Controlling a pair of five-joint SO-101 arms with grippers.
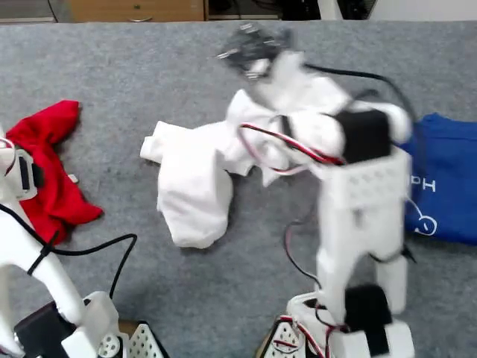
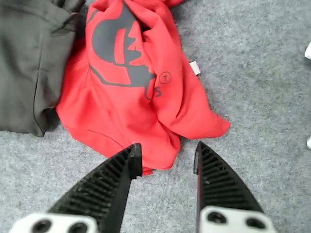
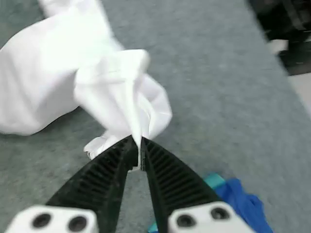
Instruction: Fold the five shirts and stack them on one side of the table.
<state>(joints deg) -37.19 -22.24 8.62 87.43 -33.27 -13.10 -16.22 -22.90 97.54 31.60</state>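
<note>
High view, layout: white shirt (image 1: 194, 183) is crumpled near the centre of the table (image 1: 112, 67), one end lifted toward 12 o'clock. Red shirt (image 1: 48, 175) is bunched at 9 o'clock and blue shirt (image 1: 447, 183) is laid at the 3 o'clock edge. Grip detail is supplied by the right wrist view: right gripper (image 3: 137, 141) jaws are pinched nearly together on a thin fold of the white shirt. The cloth is hung from the tips above the grey surface, and a corner of the blue shirt is seen near the jaws' base. In the left wrist view a dark grey garment (image 2: 29, 63) is found lying against the red shirt, and a black print is seen on the red cloth. Left gripper (image 2: 167, 145) jaws are held moderately wide with nothing between them, tips poised over the red shirt's near hem; contact cannot be confirmed. Pose: right arm (image 1: 361, 209) is stretched from its base at 6 o'clock toward 12, gripper end blurred near the far edge. Left arm (image 1: 30, 253) is bent at the 8 o'clock corner, wrist beside the red shirt.
</note>
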